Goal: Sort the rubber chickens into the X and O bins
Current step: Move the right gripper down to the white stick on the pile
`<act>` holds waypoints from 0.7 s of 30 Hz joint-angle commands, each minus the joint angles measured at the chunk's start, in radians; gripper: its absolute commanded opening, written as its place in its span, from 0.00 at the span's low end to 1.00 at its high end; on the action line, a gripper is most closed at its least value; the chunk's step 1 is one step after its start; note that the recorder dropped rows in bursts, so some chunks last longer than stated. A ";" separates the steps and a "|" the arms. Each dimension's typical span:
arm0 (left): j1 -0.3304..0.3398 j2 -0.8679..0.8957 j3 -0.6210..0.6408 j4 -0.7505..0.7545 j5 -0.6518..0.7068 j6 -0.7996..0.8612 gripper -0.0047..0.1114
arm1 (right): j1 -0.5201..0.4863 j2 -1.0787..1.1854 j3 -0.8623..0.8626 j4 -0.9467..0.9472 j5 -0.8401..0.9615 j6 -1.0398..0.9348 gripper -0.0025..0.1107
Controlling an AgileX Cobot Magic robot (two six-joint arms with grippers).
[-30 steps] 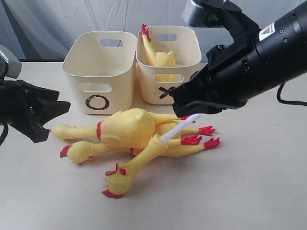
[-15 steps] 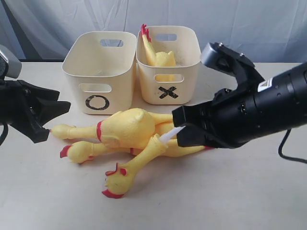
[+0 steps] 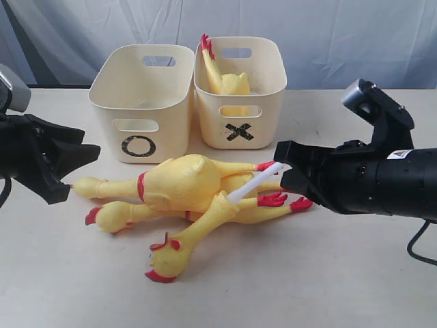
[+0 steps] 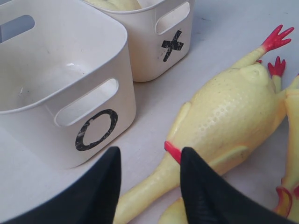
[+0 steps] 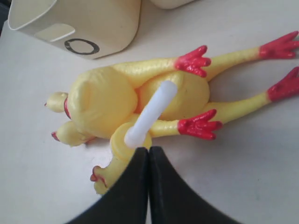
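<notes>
3 chickens [image 3: 181, 184] piled before O bin [image 3: 109, 113], X bin [image 3: 272, 113]; white tube [image 3: 254, 183] protrudes.

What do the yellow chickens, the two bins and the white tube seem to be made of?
Chickens: likely soft rubber or vinyl, matte, finely dimpled skin. O bin and X bin: rigid moulded plastic, smooth cream walls with slight sheen. White tube: probably smooth plastic; the look leaves it open.

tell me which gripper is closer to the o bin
Left. The left gripper is by the O bin's outer front corner; the right gripper is by the chickens' feet, nearer the X bin.
</notes>
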 commanded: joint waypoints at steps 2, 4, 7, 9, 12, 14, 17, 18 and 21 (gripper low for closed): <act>-0.003 0.004 -0.004 -0.008 0.002 -0.003 0.39 | -0.002 -0.008 0.006 -0.001 -0.044 -0.007 0.02; -0.003 0.004 -0.004 -0.008 0.002 -0.003 0.39 | -0.002 -0.008 0.006 -0.001 -0.049 -0.007 0.02; -0.003 0.004 -0.004 -0.008 0.002 -0.003 0.39 | -0.002 -0.008 0.006 -0.001 -0.059 -0.007 0.13; -0.003 0.004 -0.004 -0.012 0.006 -0.003 0.39 | -0.002 -0.008 0.006 -0.001 -0.063 -0.007 0.27; -0.003 0.004 -0.004 -0.015 0.009 -0.003 0.39 | -0.002 -0.008 0.006 0.001 -0.081 -0.007 0.51; -0.003 0.004 -0.004 -0.015 0.009 -0.003 0.39 | -0.002 -0.006 0.006 0.001 -0.107 -0.007 0.60; -0.003 0.004 -0.004 -0.015 0.009 -0.003 0.39 | -0.002 -0.006 0.006 0.005 -0.127 -0.004 0.57; -0.003 0.004 -0.004 -0.015 0.009 -0.003 0.39 | -0.002 -0.006 0.006 0.005 -0.135 -0.004 0.56; -0.003 0.004 -0.004 -0.017 0.009 -0.003 0.39 | -0.002 0.007 0.006 0.010 -0.153 -0.004 0.56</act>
